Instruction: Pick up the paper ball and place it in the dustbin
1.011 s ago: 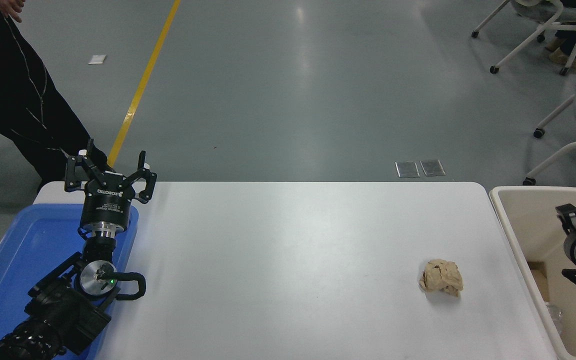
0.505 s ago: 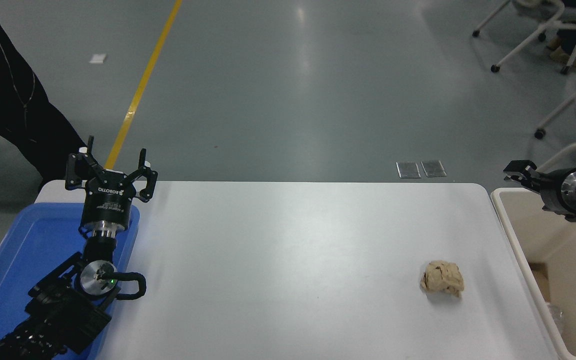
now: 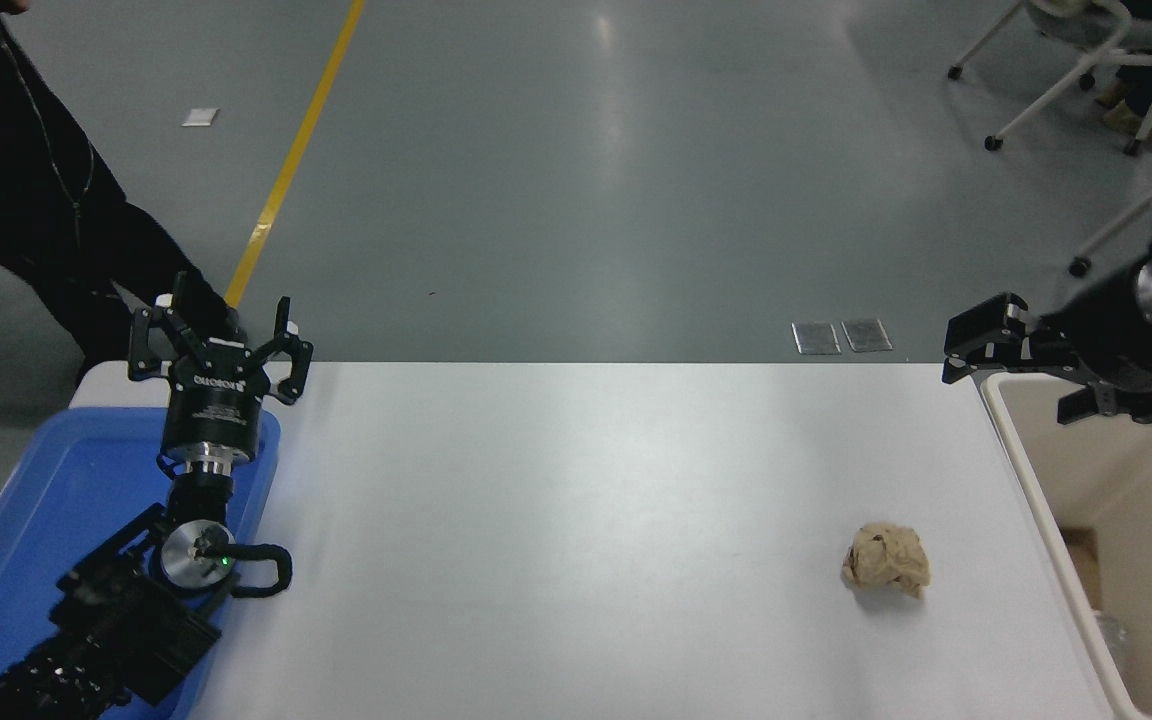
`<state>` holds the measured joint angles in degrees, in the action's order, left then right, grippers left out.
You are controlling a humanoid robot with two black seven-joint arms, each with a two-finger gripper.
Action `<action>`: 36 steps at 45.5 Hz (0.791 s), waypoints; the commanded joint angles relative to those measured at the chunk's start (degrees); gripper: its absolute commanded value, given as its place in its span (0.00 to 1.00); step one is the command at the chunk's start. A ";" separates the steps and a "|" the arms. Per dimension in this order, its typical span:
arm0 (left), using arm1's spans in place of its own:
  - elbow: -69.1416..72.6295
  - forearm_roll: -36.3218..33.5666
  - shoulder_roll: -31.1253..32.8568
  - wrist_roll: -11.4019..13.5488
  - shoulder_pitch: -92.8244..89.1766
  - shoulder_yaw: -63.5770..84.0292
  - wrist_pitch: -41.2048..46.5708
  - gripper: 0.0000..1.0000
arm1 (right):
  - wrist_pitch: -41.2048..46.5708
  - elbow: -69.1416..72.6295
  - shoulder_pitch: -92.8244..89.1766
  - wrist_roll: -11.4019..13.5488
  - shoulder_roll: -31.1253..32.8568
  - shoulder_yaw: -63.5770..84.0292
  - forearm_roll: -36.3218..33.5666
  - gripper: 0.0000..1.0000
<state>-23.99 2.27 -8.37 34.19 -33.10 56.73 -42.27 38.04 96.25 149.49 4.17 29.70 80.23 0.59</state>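
The paper ball (image 3: 886,561) lies on the white surface (image 3: 586,520) near its right edge, toward the near right corner, untouched and apart from everything else. The dustbin (image 3: 1041,500) stands just off that right edge, its rim close beside the surface.

The right pincer (image 3: 996,350) hangs in the air over the far right corner of the surface, above the far rim of the dustbin, pointing nearly straight down. It grasps nothing; its jaws are spread wide. The left pincer (image 3: 221,345) is parked over the blue tray (image 3: 56,500) at the left edge, released, fingers spread and empty.

The step in hand looks like the approach: nothing is picked up yet. The next move likely calls for bringing the right pincer toward the near edge and down over the ball, jaws spread wide enough to straddle the lumpy wad, then closing gently, since crumpled paper gives under pressure and may slip.
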 commanded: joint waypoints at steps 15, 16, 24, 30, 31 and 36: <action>-0.01 0.10 -0.06 0.09 0.05 0.05 0.08 0.99 | 6.96 2.54 17.15 0.57 -0.61 1.77 -0.15 1.00; -0.01 0.02 -0.06 0.09 0.05 0.05 0.08 0.99 | 6.96 2.54 16.71 0.57 -0.61 1.77 -0.15 1.00; -0.01 0.02 0.02 0.09 0.05 0.05 0.08 0.99 | 6.96 1.93 6.88 0.66 -0.70 1.77 -0.15 1.00; -0.01 0.02 0.02 0.00 0.05 0.05 0.08 0.99 | 6.35 -0.53 -3.75 0.75 -0.61 2.48 -0.24 1.00; -0.01 0.02 0.02 0.00 0.05 -0.04 0.08 0.99 | 5.22 -1.32 -5.86 0.75 -0.52 2.56 -0.24 1.00; -0.01 0.02 0.02 0.00 0.05 0.05 0.08 0.99 | -3.30 -5.71 -17.28 0.75 0.44 1.86 -0.50 1.00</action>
<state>-23.99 2.29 -8.38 34.25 -33.05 56.77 -42.18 43.20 96.15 150.38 4.83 29.18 82.27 0.37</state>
